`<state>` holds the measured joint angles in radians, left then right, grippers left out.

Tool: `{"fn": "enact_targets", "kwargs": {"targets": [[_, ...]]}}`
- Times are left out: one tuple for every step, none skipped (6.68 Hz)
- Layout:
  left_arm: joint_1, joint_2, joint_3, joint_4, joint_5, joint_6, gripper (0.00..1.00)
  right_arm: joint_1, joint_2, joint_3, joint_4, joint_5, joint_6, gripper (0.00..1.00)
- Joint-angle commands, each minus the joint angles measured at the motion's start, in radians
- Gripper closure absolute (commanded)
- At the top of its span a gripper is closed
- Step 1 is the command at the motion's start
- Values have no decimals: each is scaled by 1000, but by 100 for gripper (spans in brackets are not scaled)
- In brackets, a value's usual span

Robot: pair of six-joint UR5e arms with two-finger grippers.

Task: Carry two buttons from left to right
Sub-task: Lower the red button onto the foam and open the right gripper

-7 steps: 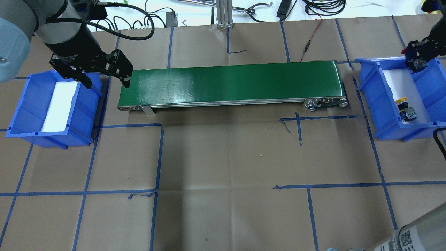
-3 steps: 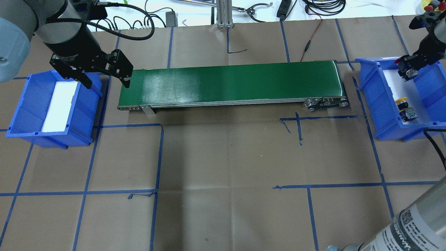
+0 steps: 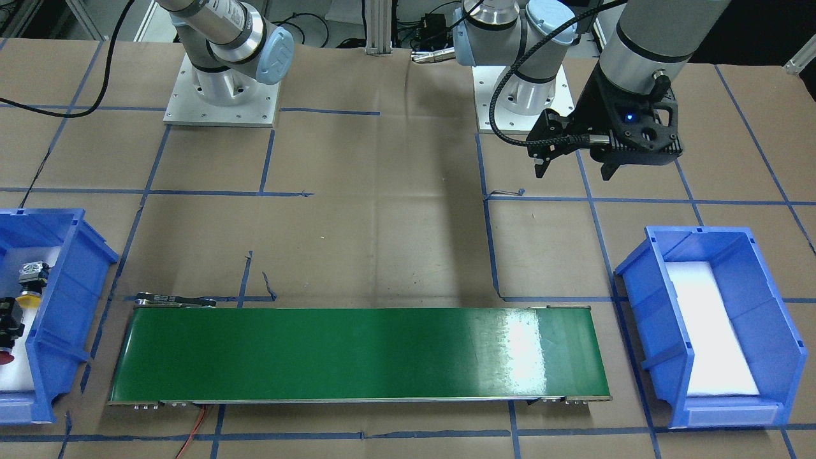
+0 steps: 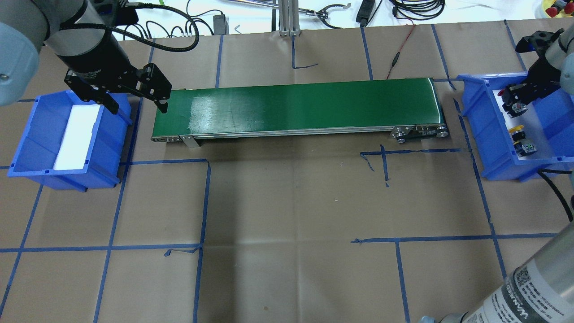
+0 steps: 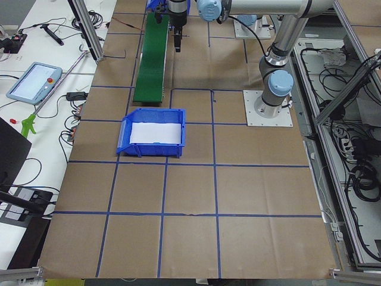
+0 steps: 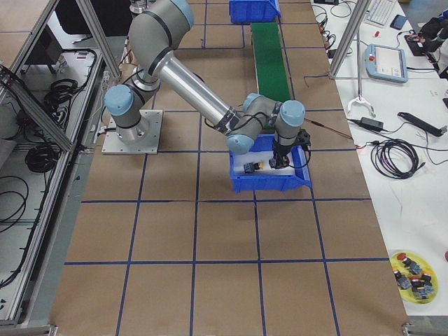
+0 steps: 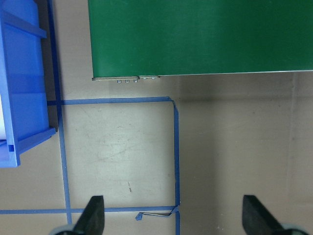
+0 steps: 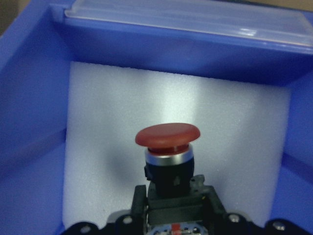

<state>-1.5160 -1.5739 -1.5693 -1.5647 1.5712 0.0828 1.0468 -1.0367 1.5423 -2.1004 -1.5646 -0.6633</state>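
Note:
The red button [image 8: 167, 136] is held cap-forward in my right gripper [image 4: 515, 96], which is shut on its black body. It hangs above the white foam inside the right blue bin [image 4: 482, 130]. The yellow button [image 4: 519, 133] lies on that foam nearer the bin's front, apart from the gripper. My left gripper [image 4: 136, 107] hangs open with nothing between its fingers, over the paper in front of the conveyor's left end. In the left wrist view only paper and tape lie between its fingers [image 7: 93, 215].
A green conveyor belt [image 4: 296, 105] runs between the two bins with nothing on it. The left bin holds only white foam [image 4: 76, 134]. Blue tape lines cross the brown paper. Cables and tools lie along the table's far edge [image 4: 403, 9].
My right gripper has carried the red button down and toward the conveyor side, over the right bin's foam. The left arm has stayed put.

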Motion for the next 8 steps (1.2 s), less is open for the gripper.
{"fn": "enact_targets", "kwargs": {"targets": [[-1, 0, 0, 0, 1, 0, 0, 1, 6, -1, 3, 6, 23, 68], [0, 0, 0, 0, 1, 0, 0, 4, 6, 1, -4, 41, 24, 3], [-1, 0, -2, 0, 1, 0, 0, 4, 6, -1, 2, 58, 22, 1], [-1, 0, -2, 0, 1, 0, 0, 4, 1, -7, 3, 57, 24, 0], [-1, 0, -2, 0, 1, 0, 0, 4, -5, -10, 3, 57, 25, 0], [0, 0, -2, 0, 1, 0, 0, 6, -14, -16, 5, 57, 27, 1], [-1, 0, -2, 0, 1, 0, 0, 7, -44, -28, 8, 55, 27, 1], [0, 0, -2, 0, 0, 0, 0, 7, -102, -30, 17, 55, 27, 1]]}}
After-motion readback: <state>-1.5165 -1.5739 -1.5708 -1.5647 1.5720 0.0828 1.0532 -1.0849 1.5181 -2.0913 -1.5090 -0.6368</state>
